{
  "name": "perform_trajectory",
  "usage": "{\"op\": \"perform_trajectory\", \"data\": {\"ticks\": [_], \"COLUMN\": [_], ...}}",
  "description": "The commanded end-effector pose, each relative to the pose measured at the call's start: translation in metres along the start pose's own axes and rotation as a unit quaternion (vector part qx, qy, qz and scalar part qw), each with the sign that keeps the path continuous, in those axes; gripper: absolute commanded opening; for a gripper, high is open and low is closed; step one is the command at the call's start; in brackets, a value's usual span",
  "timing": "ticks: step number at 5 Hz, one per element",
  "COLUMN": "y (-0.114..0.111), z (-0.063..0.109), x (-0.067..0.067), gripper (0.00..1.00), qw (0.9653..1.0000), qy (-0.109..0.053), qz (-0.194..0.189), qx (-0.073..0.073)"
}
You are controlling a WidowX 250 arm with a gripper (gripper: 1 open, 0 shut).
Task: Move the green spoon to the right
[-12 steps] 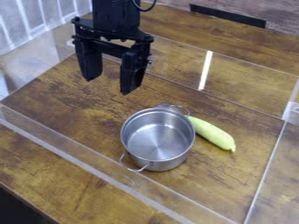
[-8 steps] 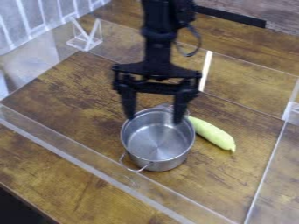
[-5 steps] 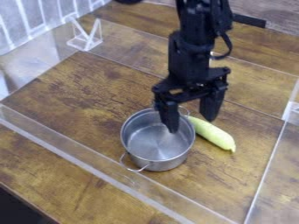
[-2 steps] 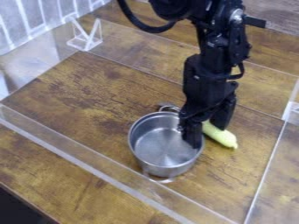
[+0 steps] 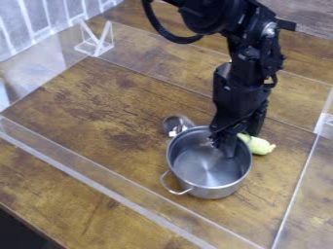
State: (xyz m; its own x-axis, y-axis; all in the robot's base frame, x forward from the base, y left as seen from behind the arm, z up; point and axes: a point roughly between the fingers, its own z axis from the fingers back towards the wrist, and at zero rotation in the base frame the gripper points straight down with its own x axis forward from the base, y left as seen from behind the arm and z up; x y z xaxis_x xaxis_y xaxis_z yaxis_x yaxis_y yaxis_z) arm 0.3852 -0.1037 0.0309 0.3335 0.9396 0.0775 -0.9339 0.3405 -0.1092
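Pale yellow-green marks your one green spoon (image 5: 258, 145), just beside the far right part of the rim of the one steel pot (image 5: 208, 163), on the wooden table (image 5: 92, 122). Its long axis runs slantwise, from under your gripper (image 5: 236, 136) toward the right edge and slightly nearer the camera; its other end is hidden behind the fingers. You also have one silver metal spoon (image 5: 176, 124), by the pot's far left side. You have one black gripper, pointing down; whether it grips the green spoon, and how wide it stands, you cannot tell here.
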Motion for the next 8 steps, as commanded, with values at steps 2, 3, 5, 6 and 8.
{"op": "perform_trajectory", "data": {"ticks": [2,3,5,6,8], "y": [-0.011,-0.01,-0.003,-0.002,-0.001], "z": [0.006,0.003,0.006,0.005,0.006], "x": [0.007,0.009,0.026,0.024,0.018], "gripper": [0.0,0.0,0.0,0.0,0.0], "qw": [0.999,0.998,0.9877,0.9864,0.9839], "qy": [-0.006,-0.008,-0.007,-0.011,-0.019], "qz": [-0.045,-0.063,-0.156,-0.164,-0.178], "qx": [-0.002,-0.001,-0.004,-0.001,0.004]}}
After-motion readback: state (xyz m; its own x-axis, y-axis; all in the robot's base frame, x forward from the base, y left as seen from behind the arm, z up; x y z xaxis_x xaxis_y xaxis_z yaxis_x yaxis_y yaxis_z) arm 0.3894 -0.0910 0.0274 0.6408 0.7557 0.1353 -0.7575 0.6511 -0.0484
